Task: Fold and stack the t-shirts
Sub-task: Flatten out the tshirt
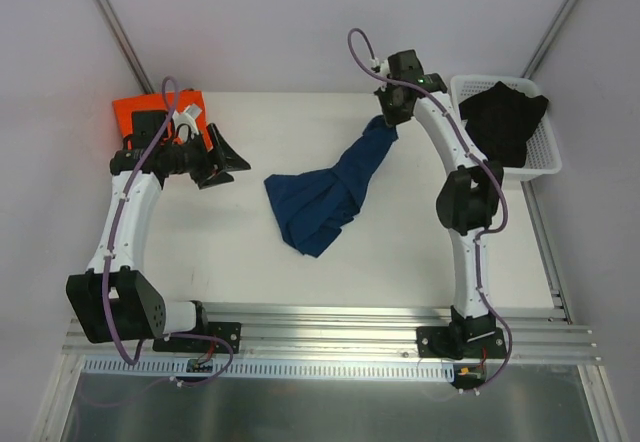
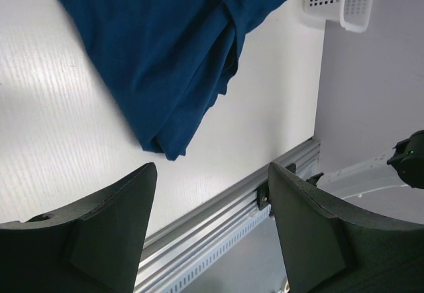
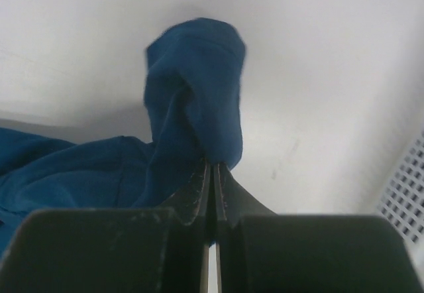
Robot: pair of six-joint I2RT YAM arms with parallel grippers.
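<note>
1. At the near edge, toward 6 o'clock, I see only the two arm bases and the aluminium rail [image 1: 330,322]; the work lies farther out.
2. Mid-bench [image 1: 250,252], the navy t-shirt [image 1: 320,202] sits bunched. Its wide end rests on the surface toward 7 o'clock and the rest is drawn into a narrowing rope toward 1 o'clock, because only one end is held up. No print shows.
3. At 9 o'clock my left claw [image 1: 225,157] hangs spread wide and holds nothing. Its camera looks across at the navy cloth, so I judge it is parked ready to take a second corner.
4. At 1 o'clock my right claw [image 3: 212,167] is pinched tight on a fold of the navy shirt and carries that end off the bench. I read this as a lift to let the cloth hang out before spreading it flat.
5. Farthest out, at 10 o'clock, the orange t-shirt [image 1: 135,112] lies as a compact rectangle partly hidden behind the left arm, probably the base of the stack. At 2 o'clock a white basket [image 1: 540,167] holds a dark garment [image 1: 505,117], well apart from both.
</note>
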